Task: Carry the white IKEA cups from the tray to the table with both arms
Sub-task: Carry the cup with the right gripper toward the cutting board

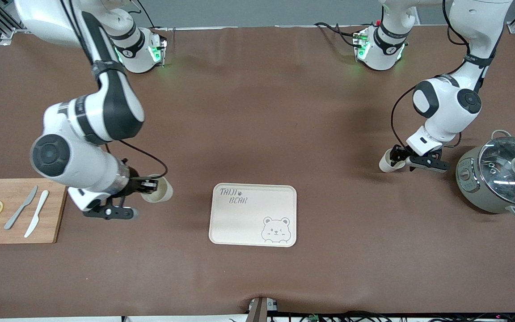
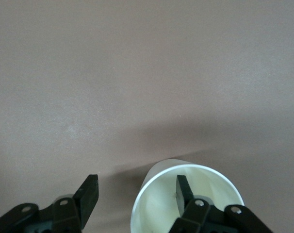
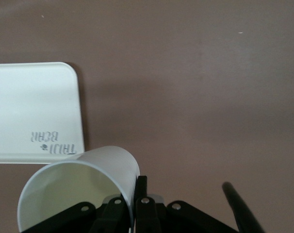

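Here, cup (image 3: 81, 187) pinched in right gripper (image 3: 136, 194)

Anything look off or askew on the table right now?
Nothing spilled or damaged. The right gripper pinches one cup's wall, holding it tilted between the cutting board and the tray. The left gripper is open, one finger inside the other cup near the pot.
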